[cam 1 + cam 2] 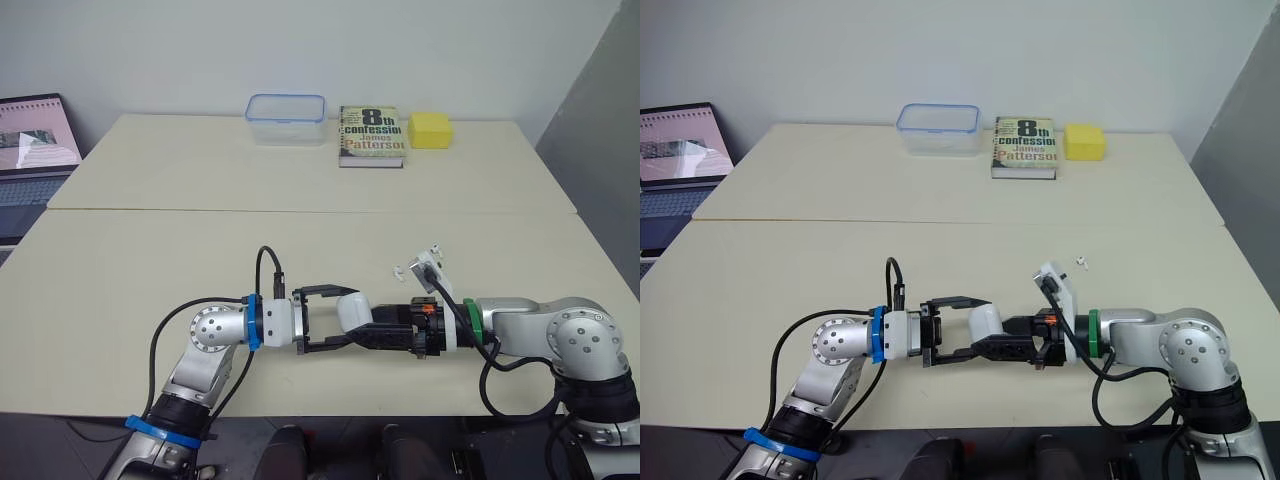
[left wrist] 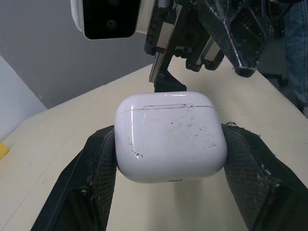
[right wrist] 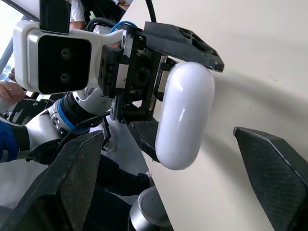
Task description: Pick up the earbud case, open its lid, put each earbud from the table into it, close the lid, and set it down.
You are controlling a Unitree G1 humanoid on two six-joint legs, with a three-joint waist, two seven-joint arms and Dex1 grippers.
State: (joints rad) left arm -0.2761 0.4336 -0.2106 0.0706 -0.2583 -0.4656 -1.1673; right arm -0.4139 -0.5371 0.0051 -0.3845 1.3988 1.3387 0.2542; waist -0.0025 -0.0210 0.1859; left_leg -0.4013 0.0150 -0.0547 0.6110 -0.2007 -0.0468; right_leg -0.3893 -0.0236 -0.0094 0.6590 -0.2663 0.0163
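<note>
My left gripper (image 1: 343,318) is shut on the white earbud case (image 1: 353,310), holding it just above the front of the table. In the left wrist view the case (image 2: 171,137) sits between both pads (image 2: 101,163) with its lid closed. My right gripper (image 1: 378,332) comes at the case from the right and is open. In the right wrist view its fingers (image 3: 72,183) stand wide on either side of the case (image 3: 185,113) without touching it. Two small white earbuds (image 1: 398,270) (image 1: 437,249) lie on the table just behind my right wrist.
At the far edge stand a clear plastic box (image 1: 286,118), a paperback book (image 1: 371,135) and a yellow block (image 1: 431,130). A laptop (image 1: 35,150) sits off the table's left side. A seam (image 1: 300,210) runs across between the two tabletops.
</note>
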